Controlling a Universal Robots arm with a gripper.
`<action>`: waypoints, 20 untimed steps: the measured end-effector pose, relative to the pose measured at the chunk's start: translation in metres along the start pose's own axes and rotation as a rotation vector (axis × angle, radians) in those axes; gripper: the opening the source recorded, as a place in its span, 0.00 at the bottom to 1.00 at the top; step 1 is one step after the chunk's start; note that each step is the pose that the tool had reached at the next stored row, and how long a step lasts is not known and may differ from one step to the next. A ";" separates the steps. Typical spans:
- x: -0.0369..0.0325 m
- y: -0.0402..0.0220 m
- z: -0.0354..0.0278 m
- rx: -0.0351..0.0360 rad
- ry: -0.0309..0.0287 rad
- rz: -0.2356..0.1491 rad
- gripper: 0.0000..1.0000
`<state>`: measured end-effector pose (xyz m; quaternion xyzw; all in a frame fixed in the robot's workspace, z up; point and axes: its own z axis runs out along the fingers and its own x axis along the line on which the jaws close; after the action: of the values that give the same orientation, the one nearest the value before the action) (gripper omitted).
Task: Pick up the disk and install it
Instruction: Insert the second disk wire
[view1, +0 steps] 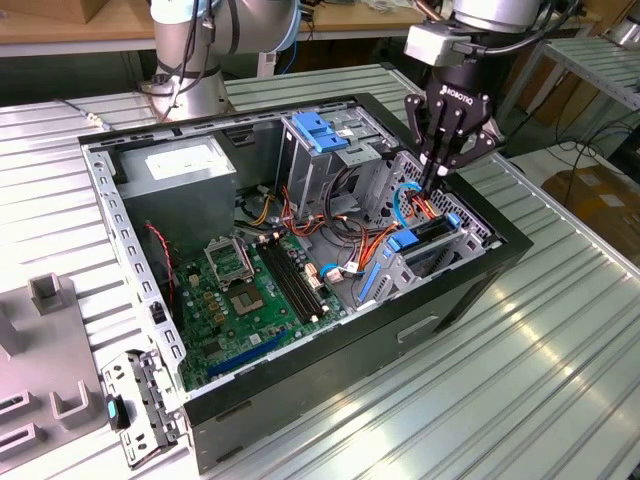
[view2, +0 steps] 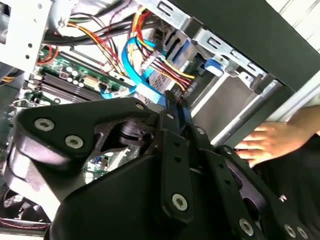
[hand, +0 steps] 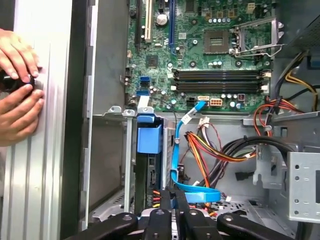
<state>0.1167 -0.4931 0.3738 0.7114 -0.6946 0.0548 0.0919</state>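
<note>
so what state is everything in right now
computer case: lying flat, side open
disk: on edge in the drive bay, it seems
gripper: jaws closed, tips at the blue cable
person's hands: holding a dark object beside the case

The motherboard is green with black memory slots; the computer case is black outside, bare grey metal within; the blue bracket sits bright against the grey drive cage; a light-blue flat cable curls among orange, red, yellow and black wires; the gripper is black; the ribbed table is pale grey.
</note>
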 end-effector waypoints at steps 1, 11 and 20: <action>-0.0003 0.0000 0.0001 -0.0001 0.0040 0.000 0.25; -0.0012 -0.0002 0.0031 -0.0018 0.0646 0.003 0.16; 0.0021 0.0023 0.0055 0.0027 -0.0609 -0.006 0.16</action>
<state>0.1143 -0.4963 0.3690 0.7151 -0.6947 0.0338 0.0699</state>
